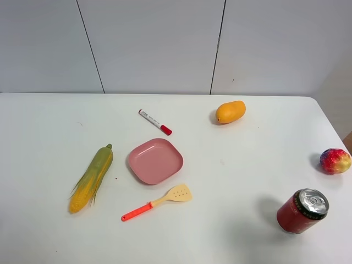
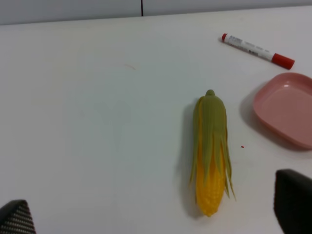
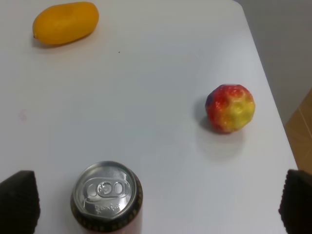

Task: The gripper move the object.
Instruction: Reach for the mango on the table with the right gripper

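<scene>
The orange-yellow mango (image 1: 230, 111) lies on the white table (image 1: 231, 165) toward the back, right of centre. It also shows in the right wrist view (image 3: 66, 22), far ahead of the gripper. My right gripper (image 3: 157, 202) is open and empty, with only its black fingertips (image 3: 17, 200) showing at the frame corners. It is well short of the mango. My left gripper (image 2: 153, 212) is open and empty, its fingertips (image 2: 292, 200) wide apart over the table near the corn cob (image 2: 210, 148). Neither arm shows in the exterior high view.
A red soda can (image 1: 302, 210) stands at the front right, close below the right gripper (image 3: 107, 195). A red-yellow dimpled ball (image 1: 335, 160) lies near the right edge. A pink plate (image 1: 155, 160), a red marker (image 1: 154, 121), a spatula (image 1: 157, 202) and the corn cob (image 1: 92, 177) lie centre-left.
</scene>
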Robot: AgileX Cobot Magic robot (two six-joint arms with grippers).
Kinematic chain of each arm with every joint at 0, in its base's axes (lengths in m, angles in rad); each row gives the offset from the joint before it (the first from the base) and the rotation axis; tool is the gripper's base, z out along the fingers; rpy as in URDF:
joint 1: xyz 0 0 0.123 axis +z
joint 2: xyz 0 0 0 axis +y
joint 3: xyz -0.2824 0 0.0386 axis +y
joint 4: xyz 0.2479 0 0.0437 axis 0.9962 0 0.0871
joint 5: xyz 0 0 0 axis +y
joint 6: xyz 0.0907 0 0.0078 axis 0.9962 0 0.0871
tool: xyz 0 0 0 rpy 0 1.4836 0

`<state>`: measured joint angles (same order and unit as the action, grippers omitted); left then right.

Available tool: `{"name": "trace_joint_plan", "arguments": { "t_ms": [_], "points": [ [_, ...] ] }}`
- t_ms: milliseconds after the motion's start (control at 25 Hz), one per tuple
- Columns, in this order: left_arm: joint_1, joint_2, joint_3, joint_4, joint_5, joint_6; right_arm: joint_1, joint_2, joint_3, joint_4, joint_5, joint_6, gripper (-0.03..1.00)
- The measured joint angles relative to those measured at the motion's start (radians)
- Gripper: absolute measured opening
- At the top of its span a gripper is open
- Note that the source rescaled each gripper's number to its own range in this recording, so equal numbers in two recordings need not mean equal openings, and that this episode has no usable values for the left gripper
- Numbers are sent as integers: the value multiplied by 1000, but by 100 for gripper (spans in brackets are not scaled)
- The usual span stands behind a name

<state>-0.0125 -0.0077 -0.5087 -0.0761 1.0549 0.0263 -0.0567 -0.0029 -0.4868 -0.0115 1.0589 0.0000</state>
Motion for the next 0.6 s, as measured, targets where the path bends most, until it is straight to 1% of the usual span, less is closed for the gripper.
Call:
{"name": "trace_joint_plan", "arguments": {
  "t_ms": [600],
  "points": [
    [0, 0, 0, 0, 0, 0, 0, 0, 0, 1, 0, 0, 100]
  ]
}}
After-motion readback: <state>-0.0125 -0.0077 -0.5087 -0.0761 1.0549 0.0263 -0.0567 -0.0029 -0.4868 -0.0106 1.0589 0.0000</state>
